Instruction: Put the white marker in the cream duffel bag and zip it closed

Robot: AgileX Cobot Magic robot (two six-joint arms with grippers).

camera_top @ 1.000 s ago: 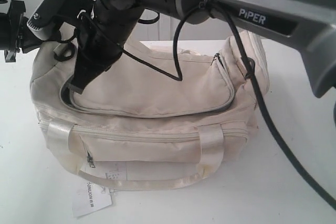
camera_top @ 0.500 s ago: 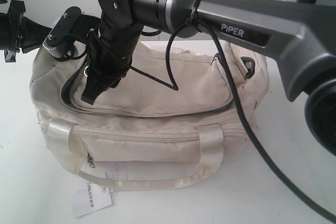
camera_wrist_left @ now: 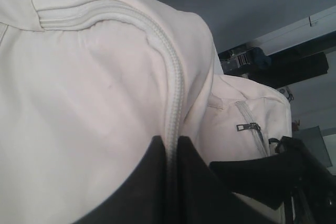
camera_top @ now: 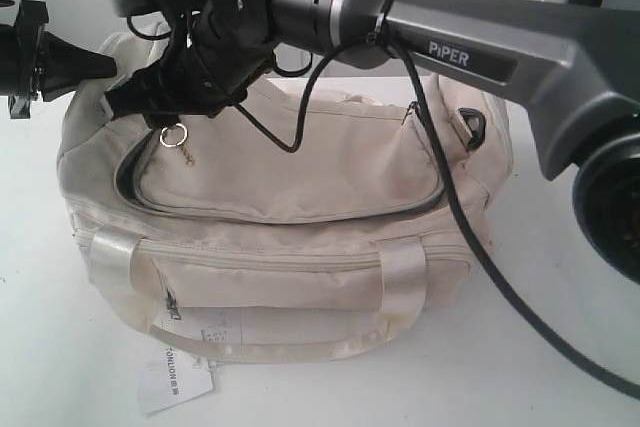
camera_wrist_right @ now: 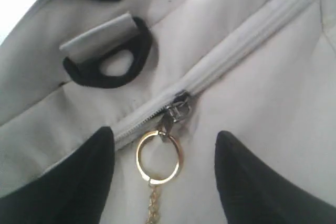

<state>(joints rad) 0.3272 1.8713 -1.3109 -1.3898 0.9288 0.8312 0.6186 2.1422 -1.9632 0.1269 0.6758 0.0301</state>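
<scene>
- The right gripper (camera_wrist_right: pixel 164 135) stands wide open over one end of the cream duffel bag (camera_top: pixel 300 167). Its two dark fingers (camera_wrist_right: pixel 79 182) hold nothing, and I cannot tell whether their tips rest on the fabric.
- Between those fingers, clear of both, lies a gold ring (camera_wrist_right: pixel 139 157) with a short chain (camera_wrist_right: pixel 152 205) trailing from it. The ring hangs from the zipper slider (camera_wrist_right: pixel 178 108), which sits just past the fingertips.
- Beyond the slider, further out from the fingertips, a black strap ring (camera_wrist_right: pixel 105 81) lies against the bag, held by a cream loop (camera_wrist_right: pixel 97 35).
- The left gripper (camera_wrist_left: pixel 170 153) is clamped on the bag. Its fingers (camera_wrist_left: pixel 142 192) pinch a raised piped seam (camera_wrist_left: pixel 176 93), which runs up out of the narrow gap between them.
- In the exterior view that pinch is at the bag's end, near the right gripper, and the two grippers are apart.
- The bag rests on the white table (camera_top: pixel 60 347), with its handles (camera_top: pixel 403 272) and paper tag (camera_top: pixel 175 382) toward the camera.
- The white marker cannot be seen in any view.
</scene>
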